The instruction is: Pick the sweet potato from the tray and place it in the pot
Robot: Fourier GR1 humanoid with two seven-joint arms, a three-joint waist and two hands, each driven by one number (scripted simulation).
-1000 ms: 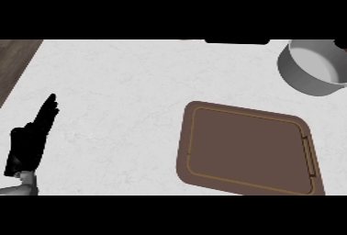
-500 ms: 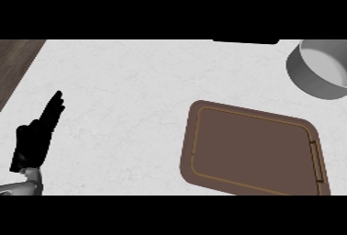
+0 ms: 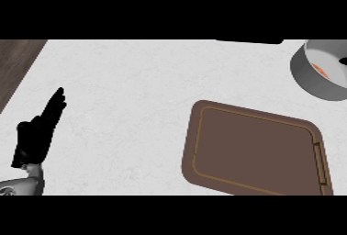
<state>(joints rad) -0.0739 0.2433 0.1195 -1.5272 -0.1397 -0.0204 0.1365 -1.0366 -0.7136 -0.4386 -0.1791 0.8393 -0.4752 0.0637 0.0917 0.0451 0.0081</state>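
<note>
A brown tray [image 3: 254, 151] lies flat on the white counter at the lower right, with nothing on it. The grey pot [image 3: 324, 71] stands at the upper right, cut by the view's edge; a sliver of orange, the sweet potato [image 3: 324, 71], shows inside it against the wall. My left hand [image 3: 37, 135] rests open at the far left, fingers straight and pointing up, far from both tray and pot. My right hand shows only as a black fingertip at the right edge, over the pot.
A dark wooden strip [image 3: 17, 64] borders the counter at the upper left. A black object [image 3: 251, 41] sits at the counter's far edge, top centre-right. White counter [image 3: 129, 101] spreads between my left hand and the tray.
The whole view has shifted: tray and pot sit further right and slightly lower in frame, and the orange piece inside the pot has come into sight. The left hand keeps its pose.
</note>
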